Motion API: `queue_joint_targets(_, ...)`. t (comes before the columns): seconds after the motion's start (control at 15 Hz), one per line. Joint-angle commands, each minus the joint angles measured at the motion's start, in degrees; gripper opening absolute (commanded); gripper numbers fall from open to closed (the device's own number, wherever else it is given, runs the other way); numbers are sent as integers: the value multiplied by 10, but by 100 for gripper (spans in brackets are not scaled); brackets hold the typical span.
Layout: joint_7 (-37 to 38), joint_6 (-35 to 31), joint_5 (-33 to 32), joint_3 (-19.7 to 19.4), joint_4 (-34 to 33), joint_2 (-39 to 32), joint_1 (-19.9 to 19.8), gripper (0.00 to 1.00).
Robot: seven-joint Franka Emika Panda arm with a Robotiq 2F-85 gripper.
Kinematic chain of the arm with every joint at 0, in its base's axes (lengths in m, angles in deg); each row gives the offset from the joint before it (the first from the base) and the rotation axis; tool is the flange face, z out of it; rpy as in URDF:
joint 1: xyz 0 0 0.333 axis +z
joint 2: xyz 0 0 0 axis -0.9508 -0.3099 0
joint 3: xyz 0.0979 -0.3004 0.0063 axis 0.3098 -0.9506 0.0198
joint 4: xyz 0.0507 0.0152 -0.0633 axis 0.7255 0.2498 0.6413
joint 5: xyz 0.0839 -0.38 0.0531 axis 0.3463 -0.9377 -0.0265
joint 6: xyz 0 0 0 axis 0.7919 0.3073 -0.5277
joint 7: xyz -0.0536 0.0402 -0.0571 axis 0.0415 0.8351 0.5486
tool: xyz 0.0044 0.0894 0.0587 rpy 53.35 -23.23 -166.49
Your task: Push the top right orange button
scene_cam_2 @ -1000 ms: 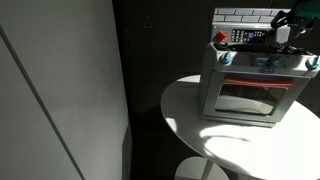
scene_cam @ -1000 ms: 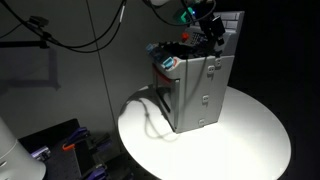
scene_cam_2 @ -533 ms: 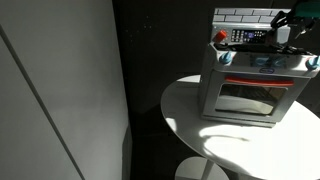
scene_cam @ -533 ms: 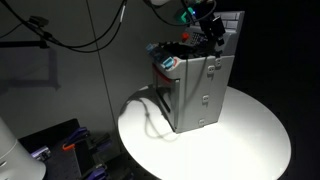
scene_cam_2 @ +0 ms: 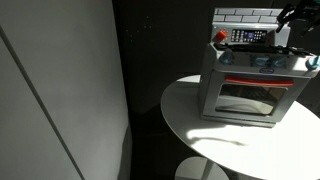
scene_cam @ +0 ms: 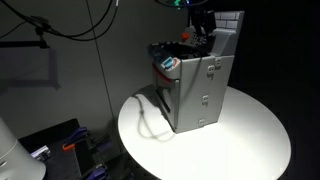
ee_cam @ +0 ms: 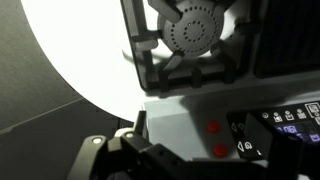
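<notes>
A grey toy stove [scene_cam: 197, 88] stands on a round white table [scene_cam: 255, 145]; it also shows in an exterior view [scene_cam_2: 250, 88]. In the wrist view two orange buttons sit one below the other, the upper [ee_cam: 213, 128] and the lower [ee_cam: 220, 151], left of a dark control panel [ee_cam: 275, 125]. A round burner [ee_cam: 195, 35] lies above them. My gripper [scene_cam: 204, 24] hangs over the stove's back panel, near the top edge in both exterior views [scene_cam_2: 291, 16]. Its dark fingers [ee_cam: 160, 160] look open and empty, just short of the buttons.
The table [scene_cam_2: 205, 130] drops off all round into a dark room. A cable's shadow falls across the table. Dark equipment [scene_cam: 70, 145] stands low beside the table. A tiled back panel [scene_cam_2: 245, 14] rises behind the stove.
My gripper has risen a little above the stove's back panel; its teal part is now nearly out of the exterior view's top edge. The stove has not moved.
</notes>
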Motion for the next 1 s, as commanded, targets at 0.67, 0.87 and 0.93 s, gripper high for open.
queue_joint_targets(0.67,-157,280,27,3,27,157,-30,100)
queue_joint_targets(0.87,-174,331,20,2,37,193,-34,100)
queue_joint_targets(0.93,-177,348,18,1,41,205,-36,100)
